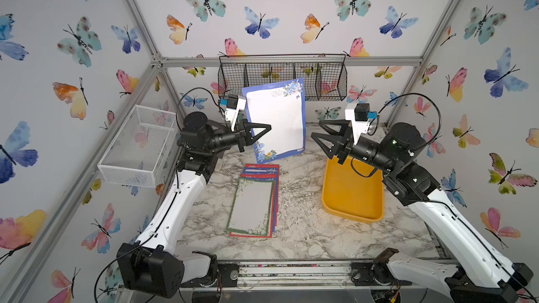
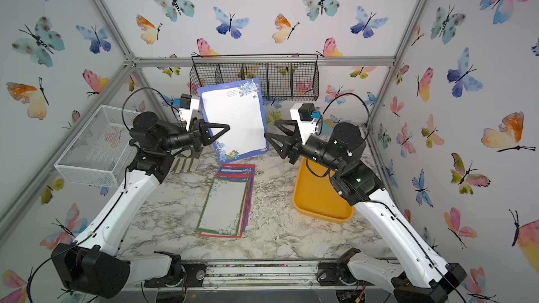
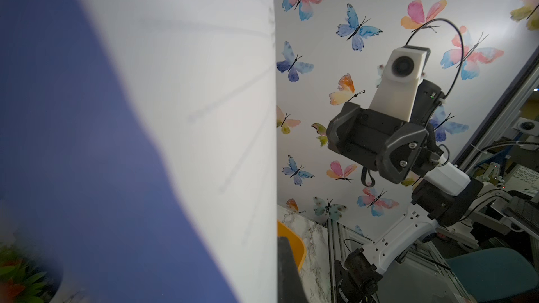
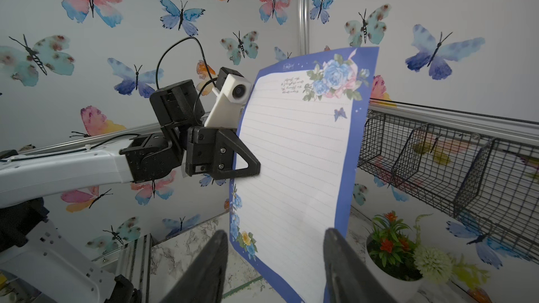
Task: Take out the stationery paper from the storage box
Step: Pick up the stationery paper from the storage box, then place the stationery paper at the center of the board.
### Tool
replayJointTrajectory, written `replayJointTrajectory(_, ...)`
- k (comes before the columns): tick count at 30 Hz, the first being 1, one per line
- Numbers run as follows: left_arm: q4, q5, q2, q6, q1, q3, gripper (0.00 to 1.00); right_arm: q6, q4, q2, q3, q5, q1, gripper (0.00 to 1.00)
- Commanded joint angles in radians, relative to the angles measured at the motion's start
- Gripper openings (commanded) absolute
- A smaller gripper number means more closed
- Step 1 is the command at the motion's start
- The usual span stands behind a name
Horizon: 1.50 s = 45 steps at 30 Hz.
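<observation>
A blue-bordered sheet of stationery paper (image 1: 277,118) (image 2: 236,118) stands upright in the air over the back of the table. My left gripper (image 1: 264,131) (image 2: 223,131) is shut on its left edge. In the left wrist view the sheet (image 3: 175,112) fills the left half of the picture beside one dark finger (image 3: 288,272). My right gripper (image 1: 316,129) (image 4: 274,231) is open just right of the sheet (image 4: 297,164), touching nothing. Several more sheets lie in a stack (image 1: 253,202) (image 2: 227,202) on the marble top. The yellow storage box (image 1: 350,196) (image 2: 318,199) sits under my right arm, with no paper on its visible floor.
A white mesh basket (image 1: 140,144) hangs on the left wall. A black wire basket (image 1: 283,77) hangs on the back wall behind the sheet. A potted artificial plant (image 4: 390,246) stands at the back, and a glove (image 2: 183,163) lies under my left arm.
</observation>
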Motion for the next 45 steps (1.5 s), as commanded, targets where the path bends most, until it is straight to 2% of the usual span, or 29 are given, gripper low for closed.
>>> replayJointTrajectory(1, -0.279, 0.039, 0.008, 0.14, 0.009, 0.053, 0.0, -0.016, -0.036, -0.004, -0.012, 0.042, -0.003, 0.57)
replayJointTrajectory(6, -0.511, 0.083, 0.041, 0.201, 0.043, 0.06, 0.0, -0.01, -0.055, -0.019, -0.034, 0.12, -0.003, 0.58)
replayJointTrajectory(9, -0.684, 0.059, 0.059, 0.28, 0.043, 0.032, 0.0, -0.015, -0.084, -0.017, -0.038, 0.129, -0.003, 0.58)
replayJointTrajectory(16, -0.934, -0.163, 0.102, 0.381, 0.043, -0.061, 0.0, -0.032, -0.157, 0.009, -0.031, 0.085, -0.003, 0.59)
replayJointTrajectory(23, -1.039, -0.176, 0.161, 0.406, 0.05, -0.185, 0.0, 0.017, -0.149, 0.013, -0.07, 0.028, -0.003, 0.58)
replayJointTrajectory(30, -0.99, -0.23, 0.145, 0.347, 0.092, -0.342, 0.0, 0.019, -0.162, 0.013, -0.113, -0.014, -0.003, 0.58)
replayJointTrajectory(37, -1.043, -0.337, 0.211, 0.359, 0.129, -0.353, 0.0, 0.022, -0.175, 0.0, -0.14, -0.032, -0.003, 0.58)
replayJointTrajectory(45, -1.053, -0.384, 0.36, 0.381, 0.149, -0.309, 0.0, 0.02, -0.19, -0.022, -0.151, -0.024, -0.003, 0.58)
